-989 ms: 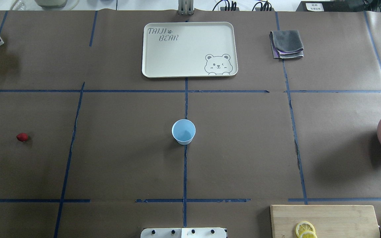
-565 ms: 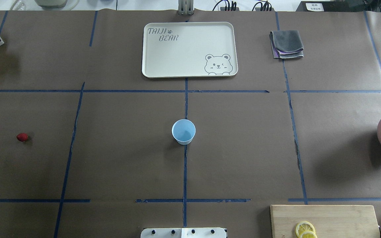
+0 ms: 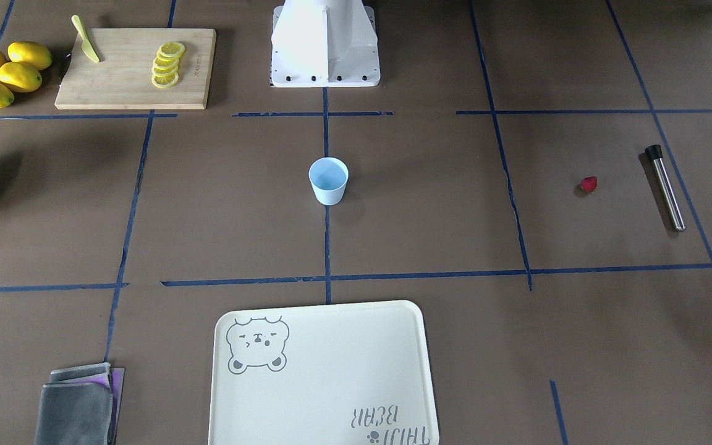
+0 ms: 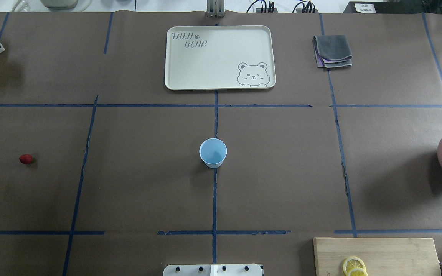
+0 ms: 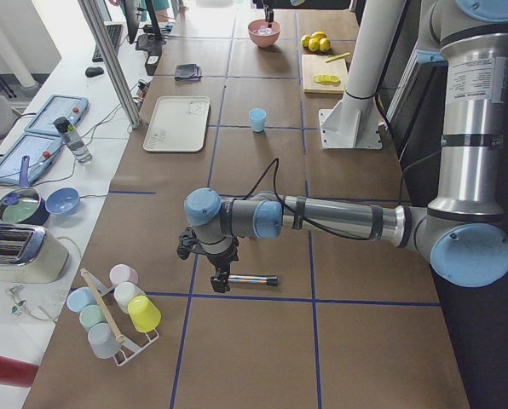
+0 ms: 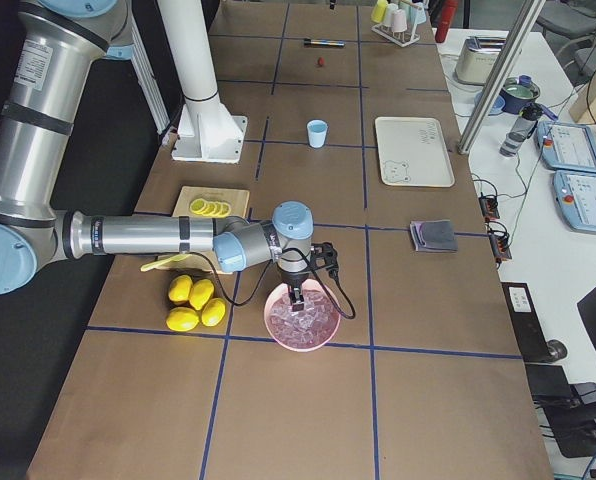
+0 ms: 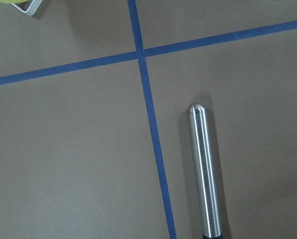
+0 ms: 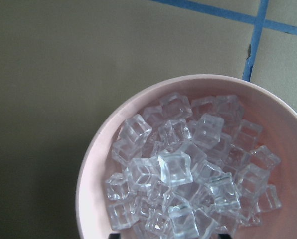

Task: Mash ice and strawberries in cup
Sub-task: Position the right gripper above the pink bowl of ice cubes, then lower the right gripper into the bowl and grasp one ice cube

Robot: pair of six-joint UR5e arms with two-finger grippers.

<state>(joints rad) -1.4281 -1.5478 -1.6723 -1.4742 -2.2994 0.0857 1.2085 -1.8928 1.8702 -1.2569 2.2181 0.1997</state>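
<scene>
At centre, cup (image 4: 213, 152): unmoved
strawberry (image 4: 25, 159): unmoved, 9 o'clock of cup
left gripper (image 5: 221, 278): cannot tell whether open
right gripper (image 6: 298, 296): above ice (image 8: 176, 169); likewise

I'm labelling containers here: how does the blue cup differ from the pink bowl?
The cup is small and pale blue; the pink bowl is wider. The cup looks empty, while the bowl is heaped with ice cubes. The cup stands mid-table, the bowl near the robot's right end. Both stand upright, open-topped.
</scene>
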